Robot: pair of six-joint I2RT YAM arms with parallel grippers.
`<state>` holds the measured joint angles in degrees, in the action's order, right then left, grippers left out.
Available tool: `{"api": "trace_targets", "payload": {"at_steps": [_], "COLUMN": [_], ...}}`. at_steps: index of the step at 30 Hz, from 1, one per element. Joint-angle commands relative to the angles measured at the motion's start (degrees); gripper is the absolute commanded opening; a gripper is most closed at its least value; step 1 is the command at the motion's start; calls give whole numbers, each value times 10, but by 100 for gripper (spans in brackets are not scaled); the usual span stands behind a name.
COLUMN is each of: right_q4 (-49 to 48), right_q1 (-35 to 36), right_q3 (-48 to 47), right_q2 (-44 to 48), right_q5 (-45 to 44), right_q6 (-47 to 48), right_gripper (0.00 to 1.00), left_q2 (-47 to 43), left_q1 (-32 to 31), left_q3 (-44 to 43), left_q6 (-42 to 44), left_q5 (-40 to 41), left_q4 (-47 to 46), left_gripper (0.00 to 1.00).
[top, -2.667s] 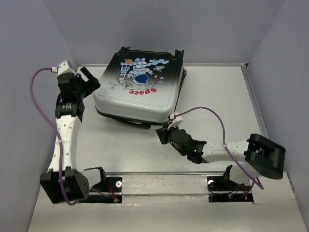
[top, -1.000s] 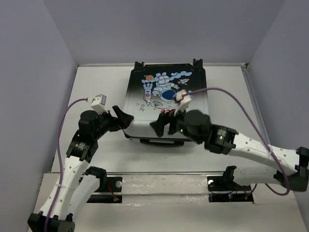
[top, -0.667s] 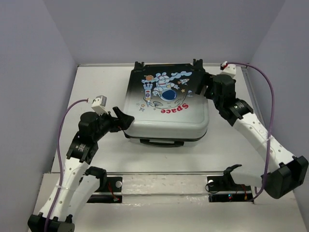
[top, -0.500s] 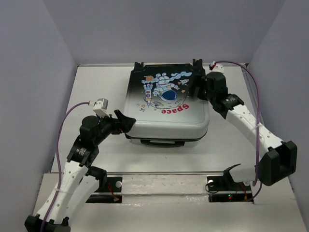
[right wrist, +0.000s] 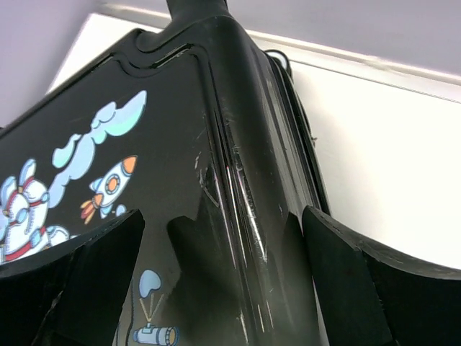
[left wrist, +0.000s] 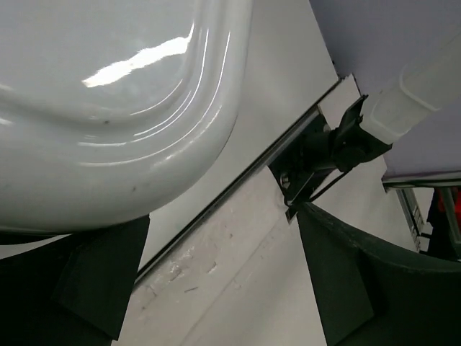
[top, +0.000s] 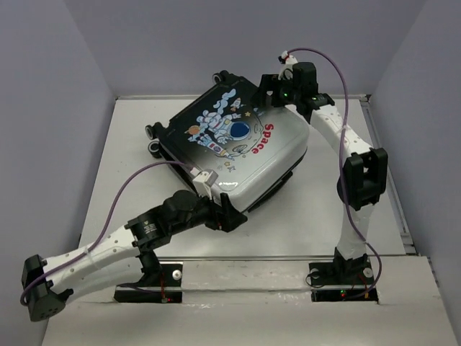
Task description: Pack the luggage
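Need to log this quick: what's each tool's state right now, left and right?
Left tool: open, empty, at the white corner of the suitcase.
Right tool: open, straddling its black edge, gripping nothing.

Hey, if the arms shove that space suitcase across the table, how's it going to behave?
The luggage looks hard-shelled, so it should move as one piece rather than flex. Its glossy finish is probably slippery to push against. It lies flat with its wheels at one end, so it likely slides or pivots rather than rolls.
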<state>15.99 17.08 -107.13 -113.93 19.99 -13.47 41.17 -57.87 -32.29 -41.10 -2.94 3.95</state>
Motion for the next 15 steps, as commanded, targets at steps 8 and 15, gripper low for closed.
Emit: {"api": "trace_targets", "payload": {"at_steps": [8,15], "right_q4": [109,117], "right_q1": [11,3], "right_q3": [-201,-103], "right_q2": [5,168], "right_q5": [142,126], "right_q6": [-57,-30], "right_gripper": [98,100], "left_q2": [104,150], "left_q1": [19,270], "left_q3": [-329,-463], "left_q6": [104,142], "left_q5": [87,1], "left_q4": [68,149], "left_gripper": [99,99]}}
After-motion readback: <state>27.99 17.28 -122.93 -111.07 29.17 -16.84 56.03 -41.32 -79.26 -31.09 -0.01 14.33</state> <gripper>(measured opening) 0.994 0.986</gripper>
